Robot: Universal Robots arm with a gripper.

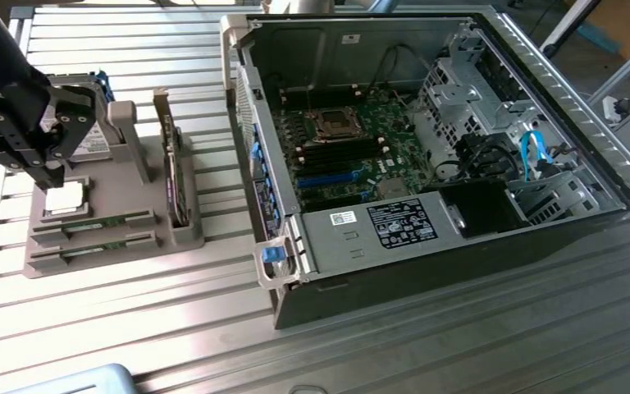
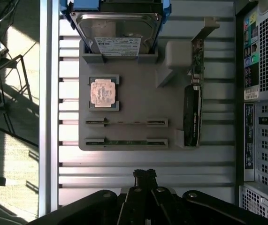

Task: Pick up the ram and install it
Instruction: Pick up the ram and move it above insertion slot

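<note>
Approach phase, no pick made yet. The pincer hangs above the grey holder on the slatted worktop, jaws pressed together and gripping nothing.

The ram sits on edge in a long slot of that holder, a thin green strip between two end blocks. What looks like a second stick rests in the slot just beside it. In the exterior view the pincer is above the processor chip, near the ram slots but touching neither stick.

My read: a grasp here calls for jaws parted first, then squared across the stick's thin edge, well away from the end blocks. It's a narrow target, so alignment matters.

The install site is the open computer case on the exterior view's right, motherboard exposed.

Writing? The hard drive carries a white label and the black label in the case has white print, but the lettering on both is too small to read. The expansion card shows no legible marking.
</note>
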